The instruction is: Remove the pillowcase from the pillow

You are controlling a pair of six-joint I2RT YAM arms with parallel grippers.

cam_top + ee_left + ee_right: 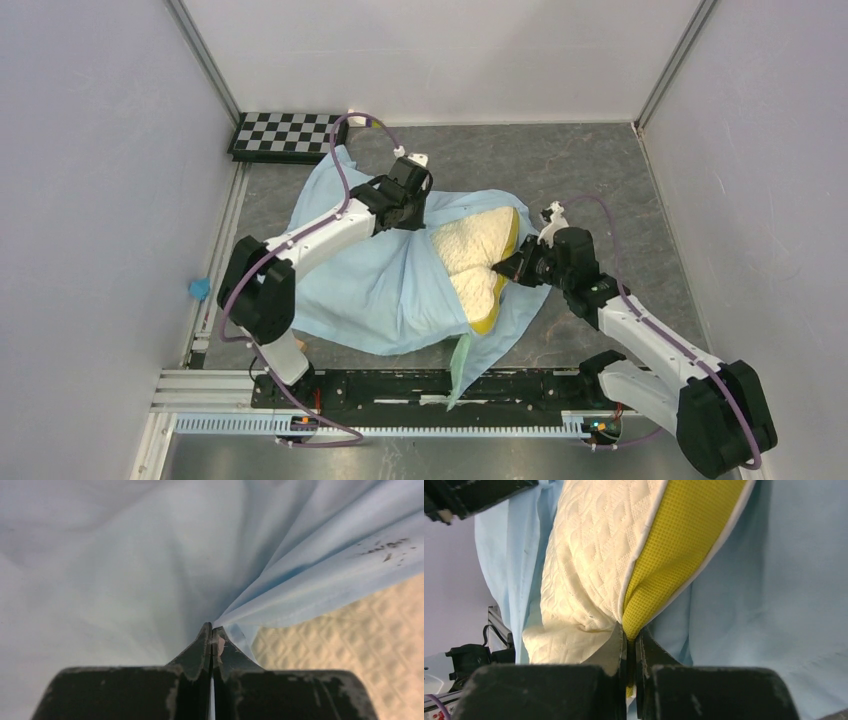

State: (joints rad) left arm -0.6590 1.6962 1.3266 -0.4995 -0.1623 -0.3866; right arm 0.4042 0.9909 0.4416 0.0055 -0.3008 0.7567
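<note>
The light-blue pillowcase (370, 280) lies wrinkled across the middle of the table, covering the left part of the cream pillow (470, 245). The pillow's right end sticks out of it, showing its yellow side band (487, 322). My left gripper (412, 222) is shut on a pinch of the pillowcase (280, 595) at its opening edge, with the dimpled pillow (360, 640) beside it. My right gripper (508, 270) is shut on the pillow's yellow side band (679, 545), which is squeezed into a fold between the fingers. The cream quilted top (589, 565) bulges to the left of it.
A checkerboard (285, 135) lies at the back left. A pale green flap (460, 362) of the pillowcase hangs over the black rail (420, 392) at the near edge. White walls enclose three sides. A small blue object (199, 289) sits by the left wall.
</note>
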